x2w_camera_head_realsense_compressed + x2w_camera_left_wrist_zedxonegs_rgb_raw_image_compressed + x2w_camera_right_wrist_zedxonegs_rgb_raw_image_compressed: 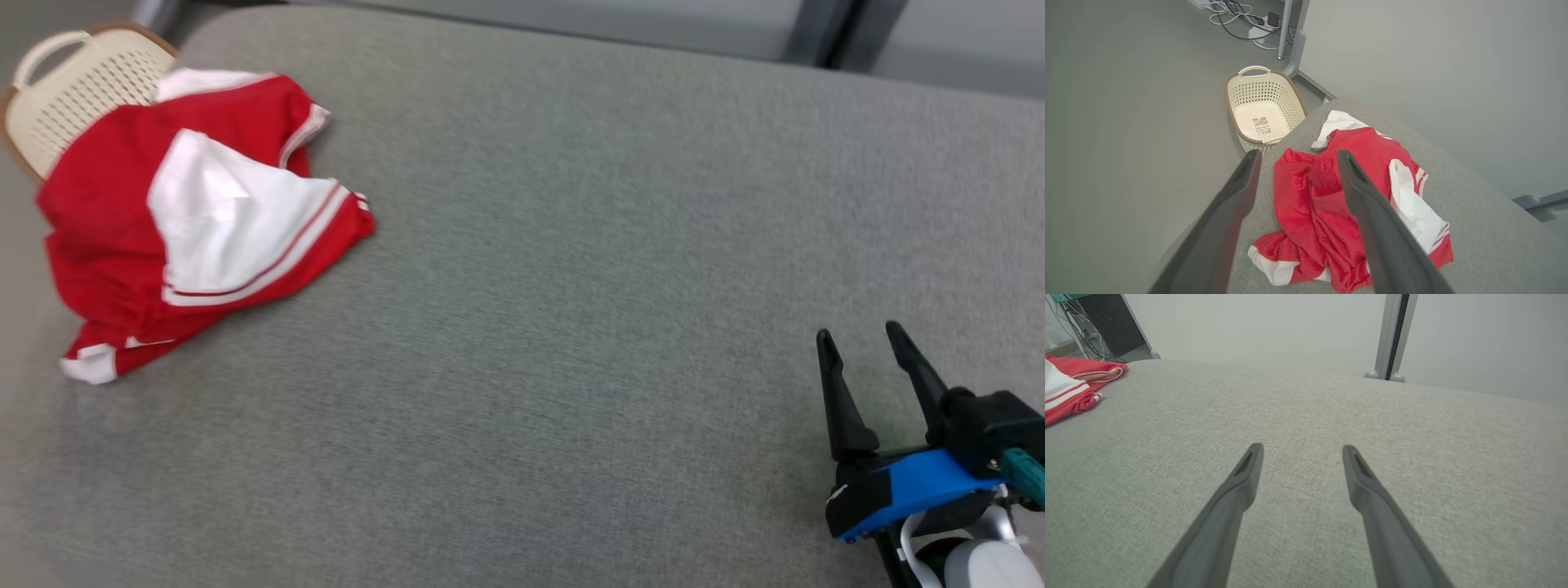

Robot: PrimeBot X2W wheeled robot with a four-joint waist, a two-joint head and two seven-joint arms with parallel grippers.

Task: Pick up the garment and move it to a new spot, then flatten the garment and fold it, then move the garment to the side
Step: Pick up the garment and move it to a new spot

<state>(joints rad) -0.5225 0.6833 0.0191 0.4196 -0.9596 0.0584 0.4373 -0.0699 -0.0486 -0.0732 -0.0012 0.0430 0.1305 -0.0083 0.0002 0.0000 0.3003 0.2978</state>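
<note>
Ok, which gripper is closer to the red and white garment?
Left. The left gripper points at the garment from close by; the right gripper sits far off across the grey surface.

The garment [122, 204] is soft matt cloth — red, with smoother white panels. The padded surface [571, 327] under it is coarse grey weave. The basket [1257, 92] is cream perforated plastic; the right gripper [857, 333] has matt dark fingers [839, 408] — probably plastic.

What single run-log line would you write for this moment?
stage: pre-pickup | crumpled red-and-white fabric garment: heaped on grey upholstered cushion, unheld | left fingers: open, pointing at garment | right fingers: open, empty
</note>
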